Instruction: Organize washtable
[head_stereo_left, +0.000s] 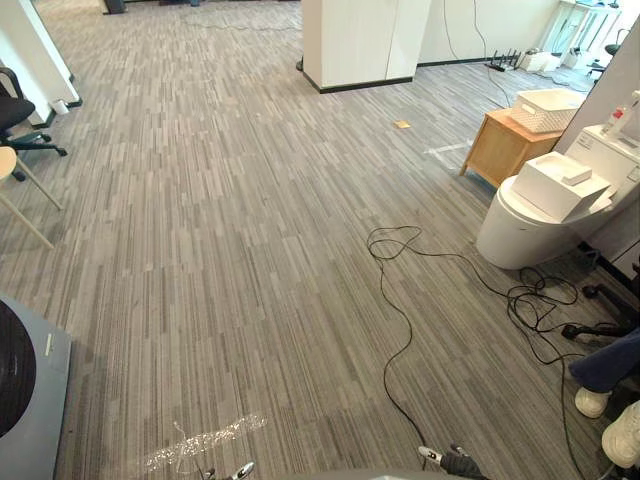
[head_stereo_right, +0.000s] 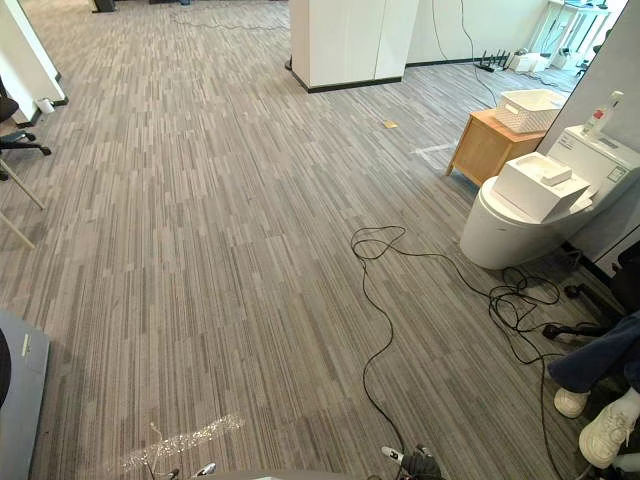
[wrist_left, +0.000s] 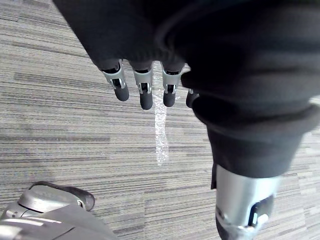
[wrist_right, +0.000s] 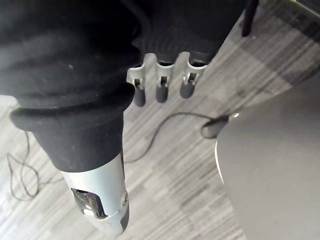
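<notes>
Both hands hang empty over the carpet (head_stereo_left: 250, 250), left hand (wrist_left: 145, 92) and right hand (wrist_right: 160, 87) with fingers fully spread; the wooden counter (head_stereo_left: 495, 150) carrying a white basket (head_stereo_left: 547, 110) sits far right beside the toilet (head_stereo_left: 530, 225); probably best to turn there first before reaching for anything.

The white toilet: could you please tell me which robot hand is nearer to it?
Right. The right hand hangs to the right, the toilet ahead on that side; the left hand hangs farther left.

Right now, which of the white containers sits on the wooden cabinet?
The white basket tops the wooden cabinet; the white box lies on the toilet.
</notes>
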